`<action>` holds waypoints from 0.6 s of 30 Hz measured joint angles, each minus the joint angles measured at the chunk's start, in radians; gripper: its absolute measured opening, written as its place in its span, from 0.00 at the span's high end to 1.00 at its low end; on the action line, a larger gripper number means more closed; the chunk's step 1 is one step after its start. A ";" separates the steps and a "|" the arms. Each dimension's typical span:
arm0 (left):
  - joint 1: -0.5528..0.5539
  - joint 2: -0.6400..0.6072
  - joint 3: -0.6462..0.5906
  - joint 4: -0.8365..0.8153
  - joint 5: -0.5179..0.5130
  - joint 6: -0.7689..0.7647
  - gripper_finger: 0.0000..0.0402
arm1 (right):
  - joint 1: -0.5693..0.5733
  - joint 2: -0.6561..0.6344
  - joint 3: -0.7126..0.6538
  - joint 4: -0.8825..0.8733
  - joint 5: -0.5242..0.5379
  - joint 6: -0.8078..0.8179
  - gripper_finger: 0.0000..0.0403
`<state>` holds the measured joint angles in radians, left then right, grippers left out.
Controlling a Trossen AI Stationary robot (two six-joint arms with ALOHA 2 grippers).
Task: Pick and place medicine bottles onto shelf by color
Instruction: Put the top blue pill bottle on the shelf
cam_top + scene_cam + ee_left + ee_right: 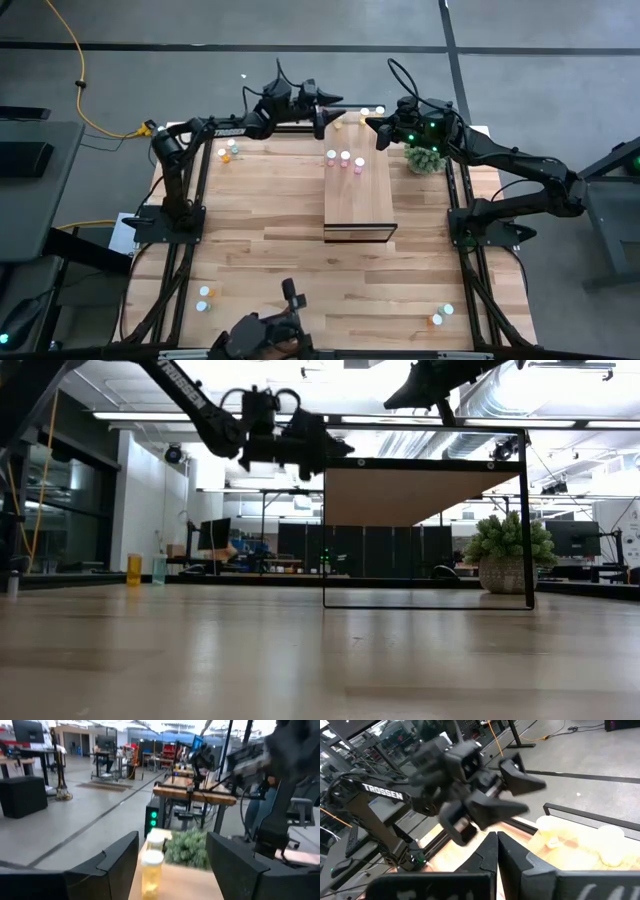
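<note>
Yellow medicine bottle [151,872] sits right in front of the left gripper [172,862], nearer the left of its open fingers [120,860], already placed on the shelf. A second white-capped bottle [155,840] stands just behind it, touching or nearly so; potted plant [187,847] further beyond.

Left gripper [325,118] is at the far edge of the worktop [260,210], just beside the far end of the shelf [358,195]. Right gripper [375,124] is close by on the other side of that end, fingers closed, nothing visibly held. Three bottles [344,158] already stand on the shelf's far end; more bottles [228,152] are on the worktop below the left arm.

Step in hand, my read: back away from the yellow bottle.
- Draw back with the fingers open, clear of the bottle.
- Keep the retreat straight so the neighbour behind doesn't get knocked over.
- Leave the bottle standing on the shelf.
- Watch the right gripper, it's near enough to clip.
</note>
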<state>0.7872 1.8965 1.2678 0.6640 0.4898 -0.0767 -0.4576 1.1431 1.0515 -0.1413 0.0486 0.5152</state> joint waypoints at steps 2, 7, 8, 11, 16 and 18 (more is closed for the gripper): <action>0.000 -0.035 0.000 -0.019 0.001 0.001 0.44 | 0.000 0.000 0.000 0.000 0.000 0.000 1.00; 0.000 -0.159 0.000 -0.108 0.007 0.006 0.44 | 0.000 0.000 0.000 0.000 -0.001 -0.027 1.00; 0.000 -0.188 0.000 -0.136 0.013 0.006 0.44 | 0.000 0.000 0.000 0.000 -0.002 -0.031 1.00; -0.008 -0.281 0.000 -0.240 0.070 -0.027 0.44 | 0.000 0.000 0.000 0.001 -0.006 -0.052 1.00; -0.041 -0.439 0.000 -0.458 0.193 -0.137 0.44 | 0.000 0.000 0.000 0.002 -0.063 -0.093 1.00; -0.070 -0.499 -0.009 -0.530 0.201 -0.156 0.44 | 0.000 0.000 0.000 0.003 -0.087 -0.101 1.00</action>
<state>0.7174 1.3972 1.2591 0.1336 0.6911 -0.2326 -0.4572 1.1431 1.0515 -0.1387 -0.0386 0.4138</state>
